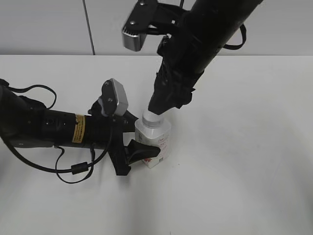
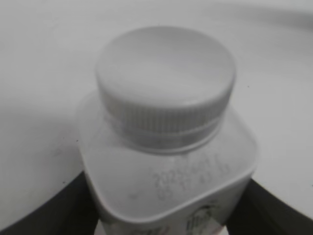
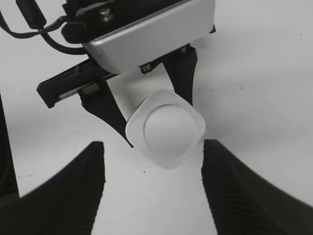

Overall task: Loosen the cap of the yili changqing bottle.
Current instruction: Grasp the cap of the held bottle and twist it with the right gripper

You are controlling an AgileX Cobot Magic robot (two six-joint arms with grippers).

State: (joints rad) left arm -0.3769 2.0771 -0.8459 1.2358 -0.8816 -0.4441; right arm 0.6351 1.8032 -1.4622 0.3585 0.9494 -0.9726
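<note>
On table (image 1: pixel 254 147) | we are counting one yili changqing bottle (image 1: pixel 159 139), one cap (image 1: pixel 153 119) | left gripper (image 1: pixel 139 147) clamping bottle body | right gripper (image 3: pixel 152 169) hanging spread wide above cap

Cap (image 2: pixel 165 78) looking matt white plastic w/ ribbed skirt; bottle (image 2: pixel 166 181) beneath it showing smooth plastic; table (image 1: pixel 244 161) looking matt.

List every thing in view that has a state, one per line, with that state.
yili changqing bottle: upright on the table, clamped at its body.
cap: on the neck, seated; no gripper touching it.
left gripper: shut on the bottle, fingers against both sides.
right gripper: open, above the cap, fingers spread clear of it.
</note>
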